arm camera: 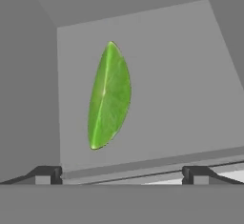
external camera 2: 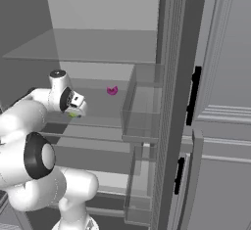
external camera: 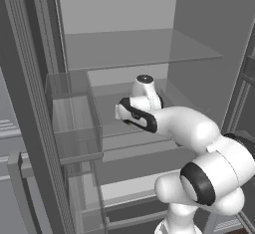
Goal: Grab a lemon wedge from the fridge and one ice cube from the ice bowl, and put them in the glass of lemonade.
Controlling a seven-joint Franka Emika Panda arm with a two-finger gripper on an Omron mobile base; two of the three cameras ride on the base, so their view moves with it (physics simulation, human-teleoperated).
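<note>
The lemon wedge (arm camera: pixel 108 96) is a yellow-green slice lying on a glass shelf inside the open fridge (external camera: pixel 209 29). In the hand view it lies straight ahead of my gripper (arm camera: pixel 121 174), above and between the two fingertips (arm camera: pixel 47 174), which stand wide apart with nothing between them. From the right base view, the gripper (external camera 2: pixel 74 110) points down at the shelf, and a bit of the lemon wedge (external camera 2: pixel 73 114) shows just under it. The gripper is open and is not touching the wedge.
A small magenta object (external camera 2: pixel 112 90) sits further back on the same shelf. Clear door bins (external camera: pixel 74 123) (external camera 2: pixel 142 106) flank the opening on both sides. Another glass shelf (external camera: pixel 139 49) hangs above the arm. Grey panelled cabinets with black handles (external camera 2: pixel 195 97) stand to the right.
</note>
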